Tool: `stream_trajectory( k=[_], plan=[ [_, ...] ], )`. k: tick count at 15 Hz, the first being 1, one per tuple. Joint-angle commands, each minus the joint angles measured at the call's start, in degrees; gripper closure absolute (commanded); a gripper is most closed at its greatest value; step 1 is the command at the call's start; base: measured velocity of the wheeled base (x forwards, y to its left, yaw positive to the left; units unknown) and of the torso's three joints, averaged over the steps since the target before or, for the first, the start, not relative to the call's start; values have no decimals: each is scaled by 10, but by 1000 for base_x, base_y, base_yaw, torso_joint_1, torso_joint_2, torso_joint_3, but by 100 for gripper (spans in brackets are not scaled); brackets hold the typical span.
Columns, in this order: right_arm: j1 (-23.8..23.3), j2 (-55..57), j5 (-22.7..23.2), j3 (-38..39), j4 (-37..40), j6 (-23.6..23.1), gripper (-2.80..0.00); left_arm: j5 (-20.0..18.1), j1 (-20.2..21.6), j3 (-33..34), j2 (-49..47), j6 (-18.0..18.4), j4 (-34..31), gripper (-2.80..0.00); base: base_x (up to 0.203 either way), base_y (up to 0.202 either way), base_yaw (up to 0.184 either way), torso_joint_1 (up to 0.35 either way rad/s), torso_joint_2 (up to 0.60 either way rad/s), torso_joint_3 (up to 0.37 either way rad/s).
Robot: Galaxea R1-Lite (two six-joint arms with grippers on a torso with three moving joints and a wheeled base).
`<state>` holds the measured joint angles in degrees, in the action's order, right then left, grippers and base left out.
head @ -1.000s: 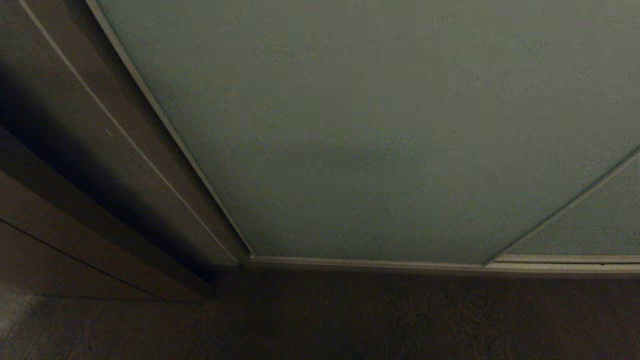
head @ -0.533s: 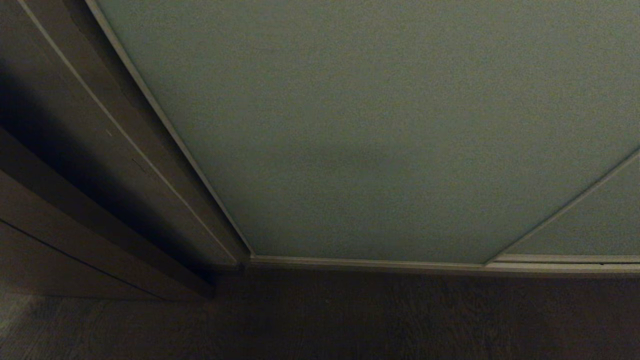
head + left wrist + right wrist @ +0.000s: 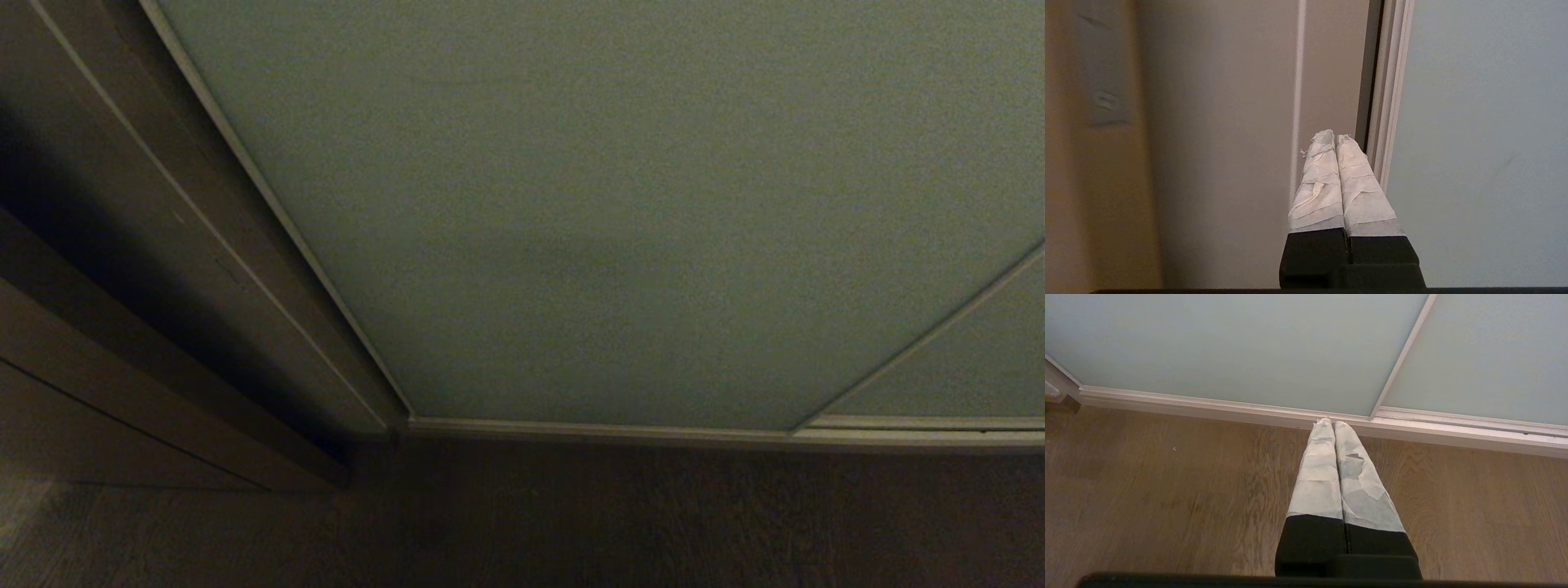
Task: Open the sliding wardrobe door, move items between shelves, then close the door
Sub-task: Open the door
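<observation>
Straight ahead of the robot, the door (image 3: 620, 212) fills most of the head view, fully closed, its thin pale frame (image 3: 269, 204) meeting the brown side panel (image 3: 122, 204) on the robot's left and running down to the floor (image 3: 571, 523). A second pane (image 3: 971, 367) overlaps it low on the right. Shelves and garments are hidden behind the door, so the task stands at its first step: getting the door open. In the left wrist view the left gripper (image 3: 1335, 138) has its taped fingers pressed together, empty, the tips just beside the frame's edge (image 3: 1388, 102). The right gripper (image 3: 1329, 422) is likewise closed and empty, pointing down toward the floor (image 3: 1167, 490) near the bottom rail (image 3: 1249, 410). Next, I judge, the left fingertips must catch that frame edge and push it sideways toward the right.
</observation>
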<state>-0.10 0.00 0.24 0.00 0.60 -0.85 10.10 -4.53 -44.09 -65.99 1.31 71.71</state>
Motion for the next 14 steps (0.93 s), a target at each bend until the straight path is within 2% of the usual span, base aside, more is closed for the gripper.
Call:
stream_trajectory(
  k=[1,4,8,14],
  plan=[
    [0,1,0,0,0,0,0,-3,-2,-24,-31,-3,-11,0,0,0,0,0,0,0],
    [0,1,0,1,0,0,0,-6,-10,-71,-63,-9,-38,0,0,0,0,0,0,0],
    [0,1,0,0,0,0,0,-36,-24,-115,-95,-11,-45,0,0,0,0,0,0,0],
    [0,1,0,0,0,0,0,-29,-29,-165,-108,-22,-130,0,0,0,0,0,0,0]
  ],
)
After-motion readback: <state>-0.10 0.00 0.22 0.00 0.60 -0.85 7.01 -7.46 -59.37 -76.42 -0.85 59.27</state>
